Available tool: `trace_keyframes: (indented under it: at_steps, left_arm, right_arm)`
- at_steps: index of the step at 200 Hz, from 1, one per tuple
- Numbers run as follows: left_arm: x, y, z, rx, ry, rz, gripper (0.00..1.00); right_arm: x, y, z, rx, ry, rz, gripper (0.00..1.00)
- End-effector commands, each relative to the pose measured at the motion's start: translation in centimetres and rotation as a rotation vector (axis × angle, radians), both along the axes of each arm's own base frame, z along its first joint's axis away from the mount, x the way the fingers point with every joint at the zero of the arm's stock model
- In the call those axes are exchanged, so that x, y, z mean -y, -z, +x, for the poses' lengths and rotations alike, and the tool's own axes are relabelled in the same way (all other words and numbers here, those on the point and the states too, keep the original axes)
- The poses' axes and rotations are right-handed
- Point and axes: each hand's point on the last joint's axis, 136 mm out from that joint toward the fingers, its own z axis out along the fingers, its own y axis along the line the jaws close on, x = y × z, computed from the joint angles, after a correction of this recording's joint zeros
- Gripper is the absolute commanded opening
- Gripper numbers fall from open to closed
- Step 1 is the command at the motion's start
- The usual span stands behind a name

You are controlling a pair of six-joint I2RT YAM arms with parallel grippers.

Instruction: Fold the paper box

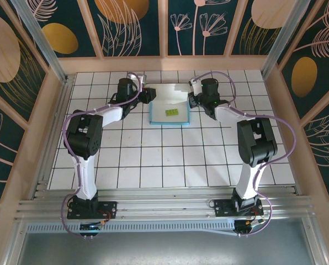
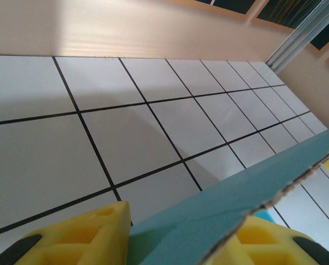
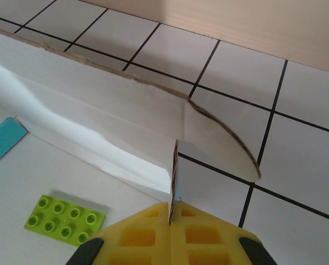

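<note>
1. Well, the paper box [image 1: 170,100] is a thin card sheet, white inside and blue-green outside. It lies open on the white tiled table [image 1: 153,160], at the far side, near the pale wooden wall [image 1: 170,63].
2. The box sits between the two arms. The left gripper [image 1: 149,95] is at its left edge and the right gripper [image 1: 191,100] is at its right edge.
3. A small light-green toy brick [image 1: 171,112] lies flat on the white middle of the box. Seen from the right wrist, the brick [image 3: 65,218] has eight round bumps on top.
4. Seen from the left wrist, the left gripper [image 2: 184,221] has its two yellow fingers [image 2: 81,234] standing apart. A blue-green flap of the box [image 2: 297,160] runs between them, up off the tiles [image 2: 126,138]. The flap has a rough brown edge and covers part of one finger. I cannot tell if the card touches either finger.
5. Seen from the right wrist, the right gripper [image 3: 171,212] has its two yellow fingers pressed together. A thin side flap is pinched between them, standing straight up with its edge facing the camera.
6. Behind that flap, a long white flap of the box [image 3: 98,118] leans up. Its round end reaches out over the tiles [image 3: 308,99]. A strip of blue-green shows at the left of this view.
</note>
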Motion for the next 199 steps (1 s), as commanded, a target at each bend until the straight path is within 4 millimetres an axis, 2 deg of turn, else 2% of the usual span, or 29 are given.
trace_keyframes:
  at_steps: [1,32,79,171,199]
  left_arm:
    - [2.6,-2.7,-2.2,0.013,0.067,-0.115,0.39]
    - [2.4,-2.0,-2.7,-0.038,0.047,-0.144,0.39]
    - [2.4,-1.1,-4.3,-0.104,0.017,-0.212,0.40]
    - [2.6,0.0,-6.8,-0.218,-0.016,-0.350,0.41]
    - [2.7,-0.2,-7.4,-0.253,-0.007,-0.400,0.41]
  right_arm:
    - [-1.6,-0.3,-1.4,-0.019,-0.004,0.057,0.01]
    - [-1.4,0.0,-2.0,-0.053,0.034,0.096,0.02]
    - [-2.2,0.8,-3.6,-0.059,0.024,0.126,0.03]
    - [-2.4,2.7,-6.4,-0.079,0.028,0.133,0.03]
    - [-2.4,2.9,-7.3,-0.081,0.021,0.136,0.03]
